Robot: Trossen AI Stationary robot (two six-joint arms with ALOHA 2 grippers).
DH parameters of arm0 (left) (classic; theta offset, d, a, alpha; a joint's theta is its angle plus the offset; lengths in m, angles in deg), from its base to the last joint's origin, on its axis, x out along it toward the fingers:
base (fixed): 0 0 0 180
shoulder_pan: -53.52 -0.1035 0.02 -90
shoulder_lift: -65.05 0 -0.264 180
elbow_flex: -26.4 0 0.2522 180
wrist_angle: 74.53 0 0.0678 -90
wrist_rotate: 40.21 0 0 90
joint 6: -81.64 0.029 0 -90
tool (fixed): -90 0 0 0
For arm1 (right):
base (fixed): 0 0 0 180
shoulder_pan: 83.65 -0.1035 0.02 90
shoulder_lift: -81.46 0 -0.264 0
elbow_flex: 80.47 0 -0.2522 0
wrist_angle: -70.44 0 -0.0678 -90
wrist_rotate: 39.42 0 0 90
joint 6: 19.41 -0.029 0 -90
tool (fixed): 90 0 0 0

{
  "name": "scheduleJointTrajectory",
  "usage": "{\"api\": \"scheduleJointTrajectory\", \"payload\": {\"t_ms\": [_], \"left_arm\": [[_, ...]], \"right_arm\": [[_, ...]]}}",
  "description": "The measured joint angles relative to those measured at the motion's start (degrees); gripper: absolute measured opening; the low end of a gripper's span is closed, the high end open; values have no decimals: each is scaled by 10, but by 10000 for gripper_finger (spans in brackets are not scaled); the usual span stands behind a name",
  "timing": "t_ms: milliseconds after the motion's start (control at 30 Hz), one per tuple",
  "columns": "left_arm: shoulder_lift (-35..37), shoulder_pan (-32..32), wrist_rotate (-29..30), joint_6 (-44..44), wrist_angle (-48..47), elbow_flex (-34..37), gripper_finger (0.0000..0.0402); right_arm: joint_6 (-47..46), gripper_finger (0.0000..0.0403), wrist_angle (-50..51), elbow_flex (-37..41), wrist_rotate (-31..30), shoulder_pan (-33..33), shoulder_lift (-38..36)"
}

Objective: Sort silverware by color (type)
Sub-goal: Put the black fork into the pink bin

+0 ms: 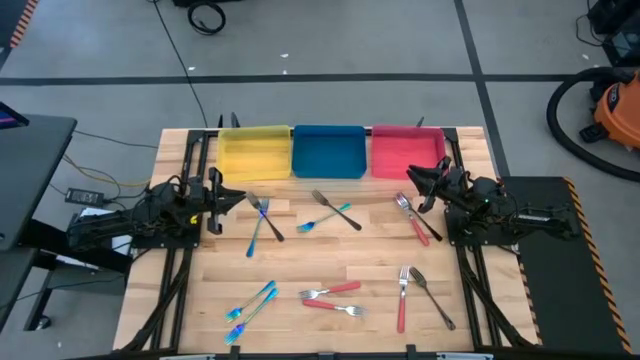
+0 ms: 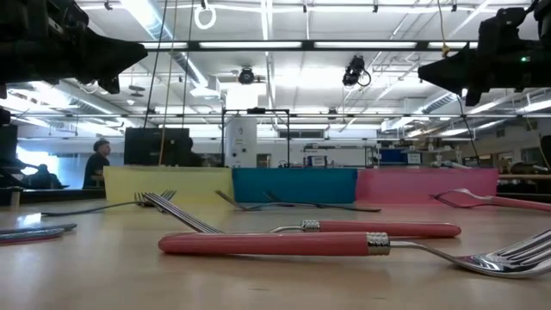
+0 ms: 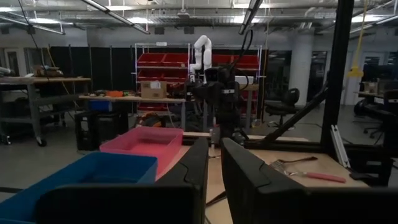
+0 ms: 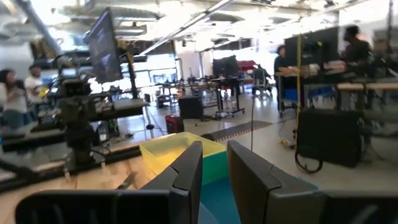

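Silverware lies flat and scattered on the wooden table. A teal fork crosses a dark one (image 1: 263, 218); another teal and dark pair (image 1: 333, 212) lies mid-table. A red-handled piece lies with a dark fork (image 1: 415, 215) at the right. Near the front are two teal pieces (image 1: 250, 303), two red-handled forks (image 1: 335, 298) (image 2: 310, 237), then a red-handled fork (image 1: 402, 295) beside a dark fork (image 1: 432, 297). My left gripper (image 1: 238, 197) (image 3: 214, 165) hovers at the table's left. My right gripper (image 1: 412, 180) (image 4: 214, 168) hovers at its right. Both are empty, fingers a narrow gap apart.
Three trays stand in a row along the far edge: yellow (image 1: 255, 152), blue (image 1: 328, 150), red (image 1: 407, 152). Bare wood shows in the table's middle between the far and near groups of silverware. People stand in the room beyond the table.
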Motion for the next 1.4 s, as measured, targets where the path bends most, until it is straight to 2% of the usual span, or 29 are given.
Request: {"api": "scheduleJointTrajectory", "payload": {"t_ms": [100, 267, 367, 533, 667, 900, 1133, 1400], "left_arm": [[0, 0, 0, -8, 0, 0, 43], [0, 0, 0, -86, 1, -1, 43], [0, 0, 2, -100, 2, -2, 43], [0, 0, 59, -103, 4, -2, 43], [0, 0, 65, -59, -8, -3, 43], [0, 0, 65, -57, -7, -3, 43], [0, 0, 65, 74, -7, -3, 43], [0, 0, 65, 76, -7, -3, 43]], "right_arm": [[21, 90, 0, 0, 0, 0, 0], [58, 110, 1, 0, 0, 0, 8], [69, 122, 0, 0, 2, 0, 23], [44, 130, -55, 0, 43, 0, 60], [15, 130, -108, 0, 50, 0, 82], [14, 130, -106, 0, 50, 0, 87], [14, 130, -107, 0, 50, 0, 87], [13, 130, -107, 0, 50, 0, 86]]}}
